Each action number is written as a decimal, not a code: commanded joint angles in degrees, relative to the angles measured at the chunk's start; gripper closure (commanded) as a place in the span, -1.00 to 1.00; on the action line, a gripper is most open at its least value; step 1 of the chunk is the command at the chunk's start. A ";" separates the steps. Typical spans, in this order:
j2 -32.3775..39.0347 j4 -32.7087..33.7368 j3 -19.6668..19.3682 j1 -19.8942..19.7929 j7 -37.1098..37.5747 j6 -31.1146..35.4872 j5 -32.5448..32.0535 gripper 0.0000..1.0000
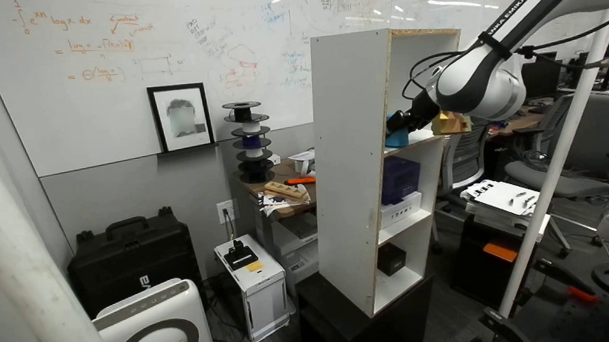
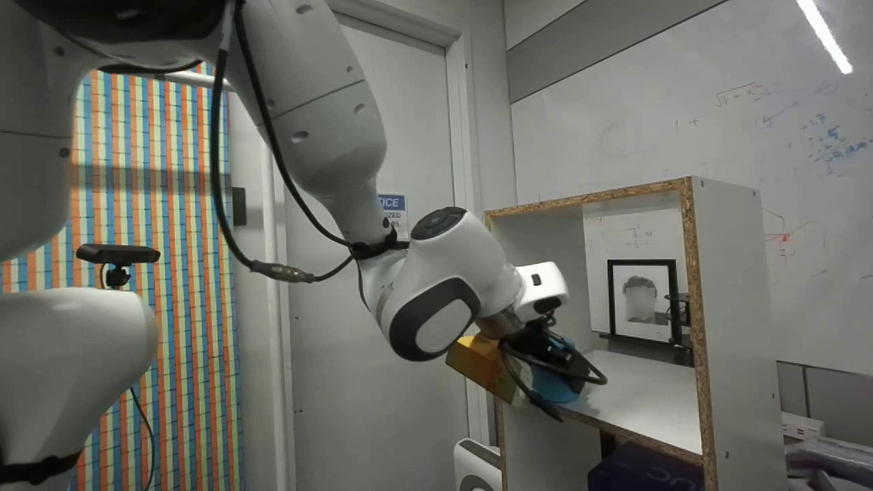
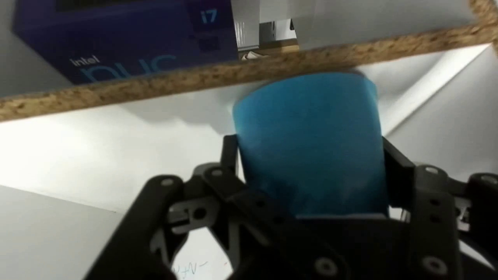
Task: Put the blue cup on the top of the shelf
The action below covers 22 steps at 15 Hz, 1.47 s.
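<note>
Office corner, whiteboard point(image 1: 164, 46) with orange and blue scrawl across the upper left of an exterior view. Right of centre there, a tall, narrow white shelf point(image 1: 352, 162) with raw particle-board edges, on a black base point(image 1: 349, 319). Just right of centre in the wrist view, at the front of the top compartment: a small light-blue plastic cup point(image 3: 309, 128). Black two-fingered end effector point(image 3: 310, 151) grasps it, jaws against both sides. Whether the cup touches down: cannot tell. Judgement: grasp looks done, carry still under way; settling, letting go and backing out remain. If the flat roof is meant, a lift as well.
</note>
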 commanded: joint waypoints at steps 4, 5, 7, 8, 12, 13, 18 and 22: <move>13.61 -9.53 21.61 -17.54 10.84 2.33 0.30 -0.08; 13.80 -9.21 24.42 -20.02 11.29 3.92 0.34 -0.08; 14.82 -8.38 28.27 -23.60 12.44 6.66 0.87 -0.08; 15.45 -7.99 29.73 -25.23 12.94 8.17 1.25 -0.08; 15.35 -6.44 34.18 -31.04 14.27 11.00 3.12 -0.08; 14.57 -6.04 35.37 -32.58 14.09 10.29 3.55 -0.08; 9.80 -5.15 42.23 -41.24 11.39 4.47 3.65 -0.08; 5.56 -6.80 51.16 -51.16 8.72 1.51 1.71 -0.08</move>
